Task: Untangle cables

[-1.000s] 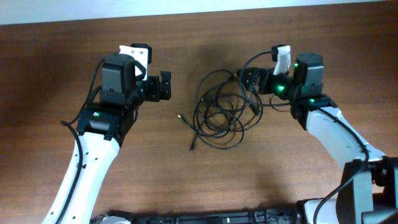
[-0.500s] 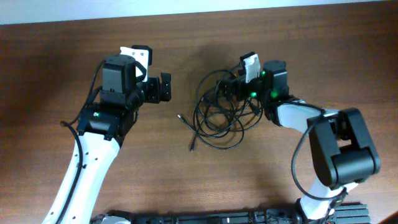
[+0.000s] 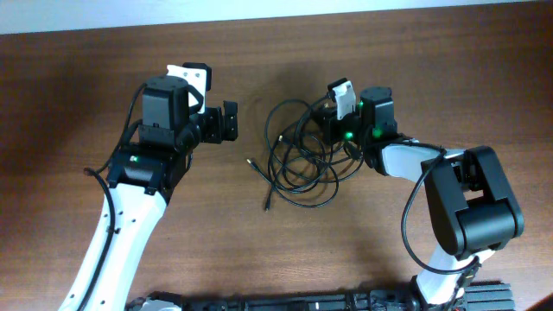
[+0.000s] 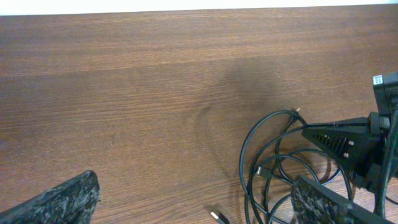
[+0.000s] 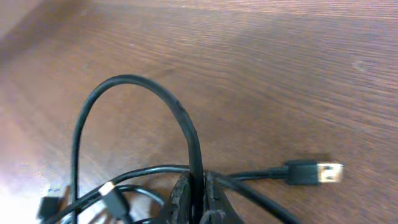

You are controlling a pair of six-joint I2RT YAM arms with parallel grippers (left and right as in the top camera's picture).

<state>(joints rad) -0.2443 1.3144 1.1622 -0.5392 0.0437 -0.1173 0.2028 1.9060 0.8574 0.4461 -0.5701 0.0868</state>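
The cables (image 3: 301, 158) lie as a tangle of thin black loops on the wooden table between the two arms. My right gripper (image 3: 324, 121) is at the tangle's upper right part. In the right wrist view the right gripper (image 5: 199, 190) is shut on one black cable strand (image 5: 186, 124) that arches up out of its jaws. A USB plug (image 5: 308, 173) lies just right of it. My left gripper (image 3: 227, 121) stands open left of the tangle, holding nothing. The left wrist view shows the left gripper (image 4: 193, 211) wide apart over bare wood, with cable loops (image 4: 261, 168) by its right finger.
A loose plug end (image 3: 252, 161) points left from the tangle, and another (image 3: 268, 205) lies at its lower left. The table's far edge (image 3: 276, 17) meets a white surface. The right arm's forearm (image 3: 467, 199) reaches in from the lower right.
My right gripper has moved left into the tangle and shut on a cable strand. The tangle's upper loops have shifted slightly left. The left arm has not moved.
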